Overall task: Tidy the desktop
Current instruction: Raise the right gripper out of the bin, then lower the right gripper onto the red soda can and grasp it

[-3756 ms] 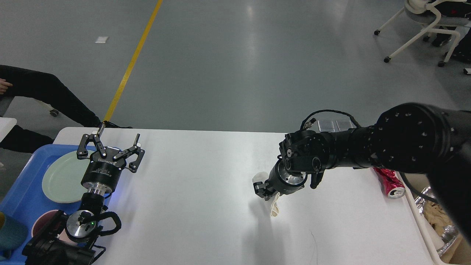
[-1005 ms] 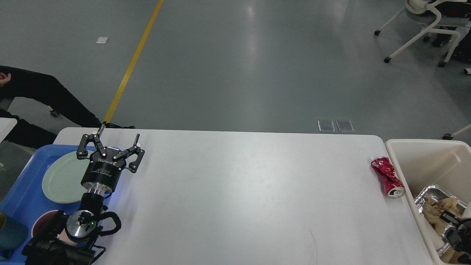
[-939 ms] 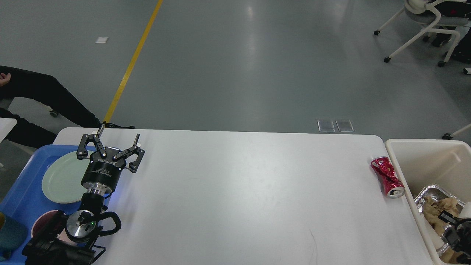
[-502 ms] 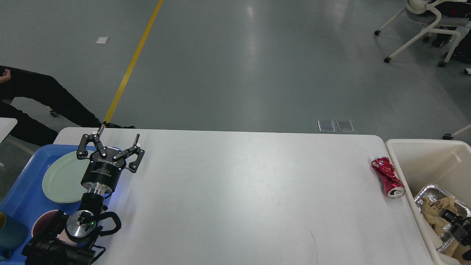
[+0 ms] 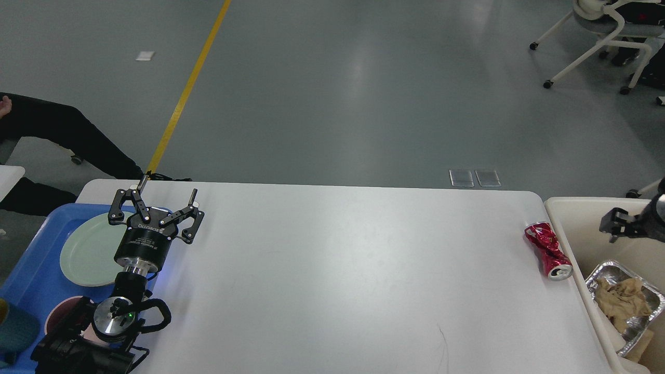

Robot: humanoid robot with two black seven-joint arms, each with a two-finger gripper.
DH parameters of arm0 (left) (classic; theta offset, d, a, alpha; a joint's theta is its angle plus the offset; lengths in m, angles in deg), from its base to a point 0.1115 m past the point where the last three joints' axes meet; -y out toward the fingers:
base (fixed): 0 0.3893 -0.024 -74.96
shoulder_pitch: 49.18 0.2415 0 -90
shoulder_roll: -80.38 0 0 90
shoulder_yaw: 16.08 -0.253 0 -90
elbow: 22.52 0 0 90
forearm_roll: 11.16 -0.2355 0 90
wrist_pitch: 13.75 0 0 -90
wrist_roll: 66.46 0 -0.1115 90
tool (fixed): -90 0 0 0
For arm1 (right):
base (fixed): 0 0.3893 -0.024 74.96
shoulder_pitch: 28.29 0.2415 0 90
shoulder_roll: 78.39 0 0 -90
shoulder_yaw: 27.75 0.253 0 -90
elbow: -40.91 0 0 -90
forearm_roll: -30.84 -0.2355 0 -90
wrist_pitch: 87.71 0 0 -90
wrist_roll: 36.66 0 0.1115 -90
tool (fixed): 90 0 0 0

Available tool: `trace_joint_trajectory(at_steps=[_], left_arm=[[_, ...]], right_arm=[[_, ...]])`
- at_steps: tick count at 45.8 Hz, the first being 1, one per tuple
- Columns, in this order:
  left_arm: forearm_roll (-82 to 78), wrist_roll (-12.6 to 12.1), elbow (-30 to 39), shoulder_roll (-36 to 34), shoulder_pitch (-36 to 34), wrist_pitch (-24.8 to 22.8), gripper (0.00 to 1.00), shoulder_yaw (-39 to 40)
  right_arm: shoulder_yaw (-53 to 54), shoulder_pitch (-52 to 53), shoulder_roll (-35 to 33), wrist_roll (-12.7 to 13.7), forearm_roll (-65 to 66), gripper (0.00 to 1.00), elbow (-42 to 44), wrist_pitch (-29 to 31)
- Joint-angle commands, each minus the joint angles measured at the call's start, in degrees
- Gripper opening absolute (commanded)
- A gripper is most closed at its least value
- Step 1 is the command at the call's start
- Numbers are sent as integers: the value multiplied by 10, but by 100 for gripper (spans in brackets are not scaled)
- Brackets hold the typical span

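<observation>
The white desktop (image 5: 332, 270) fills the lower view. A crushed red can (image 5: 548, 249) lies on it at the right edge, beside the cream bin (image 5: 576, 218). My left gripper (image 5: 159, 201) is open and empty, pointing level over the desktop's left end next to the blue tray (image 5: 31, 270). My right gripper (image 5: 618, 224) shows small and dark at the right edge, above the bin's back part. Its fingers cannot be told apart.
The blue tray holds a pale green plate (image 5: 85, 254), a pink bowl (image 5: 60, 314) and a teal item (image 5: 15, 332). The bin holds a foil tray (image 5: 647, 322) with crumpled brown paper (image 5: 621, 304). A person's leg is at far left and a wheeled chair at far right.
My right gripper left the desktop's middle with a white item, went low into the bin, and has now risen over the bin's back part. The white item no longer shows. The left arm has not moved.
</observation>
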Motion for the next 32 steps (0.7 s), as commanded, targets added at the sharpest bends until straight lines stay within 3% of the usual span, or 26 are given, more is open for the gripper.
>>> trace_joint_trajectory(at_steps=[1, 8, 23, 32], left_arm=[[0, 0, 0, 0, 0, 0, 97, 0], [0, 0, 0, 0, 0, 0, 97, 0], [0, 1, 0, 0, 1, 1, 97, 0], [0, 1, 0, 0, 0, 1, 97, 0]], right_arm=[[-18, 144, 38, 0, 0, 100, -62, 129], [-8, 284, 61, 1, -3, 100, -134, 225], [7, 535, 67, 1, -11, 100, -398, 219], [11, 541, 66, 1, -11, 100, -426, 162]])
